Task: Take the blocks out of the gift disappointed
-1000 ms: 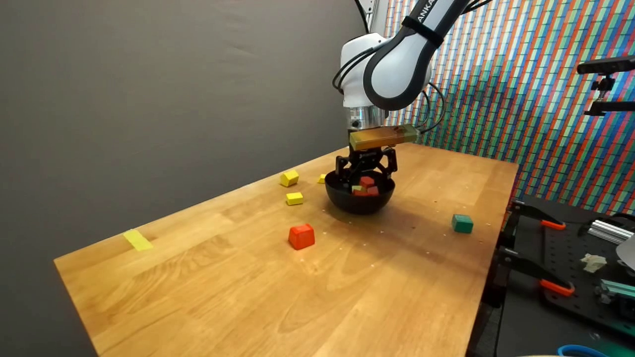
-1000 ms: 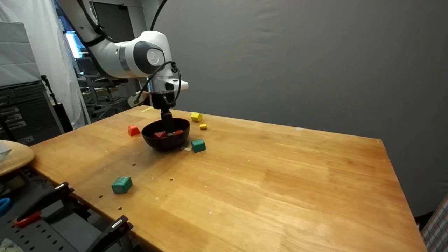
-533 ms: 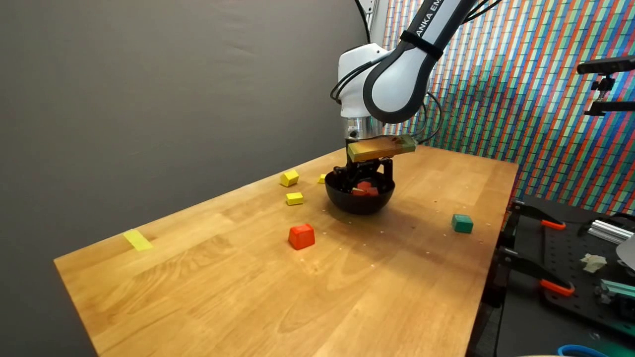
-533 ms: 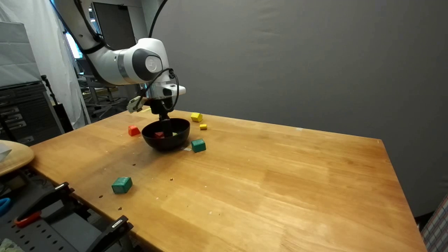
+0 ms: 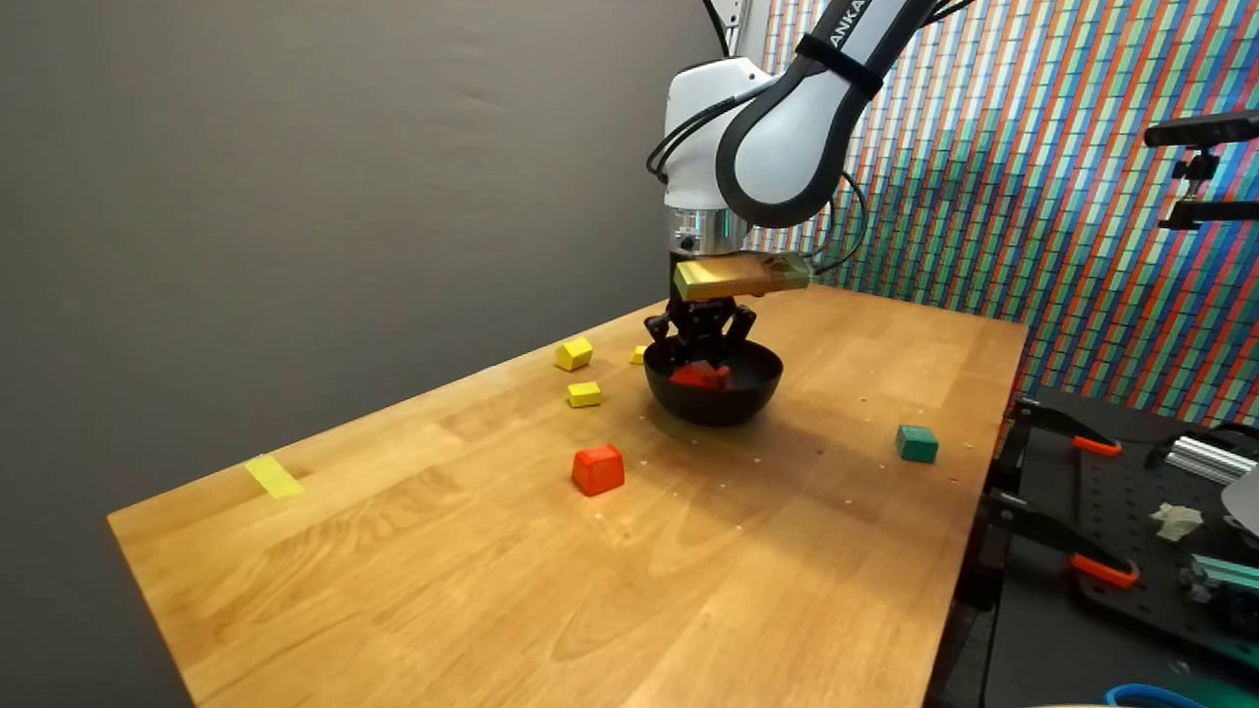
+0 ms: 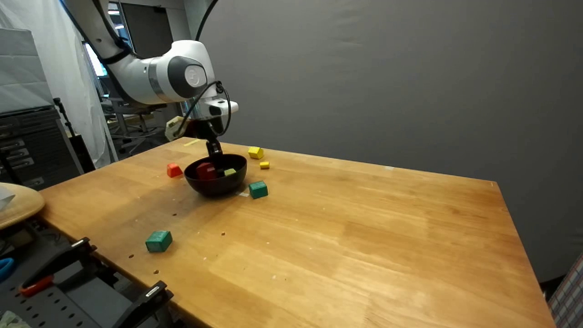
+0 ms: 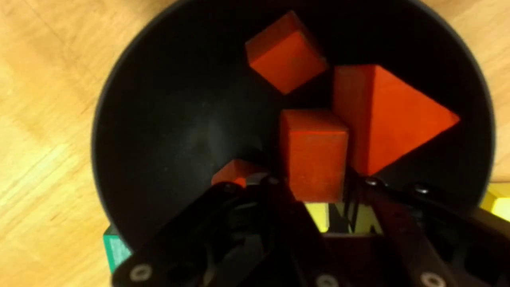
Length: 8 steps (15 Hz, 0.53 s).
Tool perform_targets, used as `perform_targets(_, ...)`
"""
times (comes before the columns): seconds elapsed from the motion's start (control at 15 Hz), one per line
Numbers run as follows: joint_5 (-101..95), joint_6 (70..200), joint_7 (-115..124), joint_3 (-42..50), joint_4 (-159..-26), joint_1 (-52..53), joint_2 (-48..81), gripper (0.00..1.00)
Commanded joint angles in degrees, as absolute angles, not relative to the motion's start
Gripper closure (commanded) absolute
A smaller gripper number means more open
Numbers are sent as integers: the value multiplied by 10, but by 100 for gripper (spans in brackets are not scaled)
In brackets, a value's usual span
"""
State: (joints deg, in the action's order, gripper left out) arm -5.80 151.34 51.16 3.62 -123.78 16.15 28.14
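Claw [image 5: 700, 352] hangs at the mouth of the black bowl [image 7: 175, 91], right of center in an exterior view, its fingers near one another; whether they pinch a block cannot be told. Clean removal likely calls for checking the grip, then lifting slowly and straight past the rim before swinging aside, so the rest stays put. In the wrist view, a squared red block [image 7: 317, 163] shows right of center, flat-faced, just beside a triangular red block [image 7: 402, 119]; a red cube [image 7: 287, 63] sits tilted near the top. A red-orange block [image 5: 598, 470] rests on the tabletop [image 5: 738, 600], below center in an exterior view.
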Motion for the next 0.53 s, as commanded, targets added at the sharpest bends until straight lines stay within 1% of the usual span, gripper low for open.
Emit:
perform_targets(0.0,-63,1528,501,41,-1273,164,214,83)
perform_targets(0.27,-121,1535,561,81,-1282,177,177,83)
perform_targets(0.47,-211,1536,651,124,-1250,186,202,83)
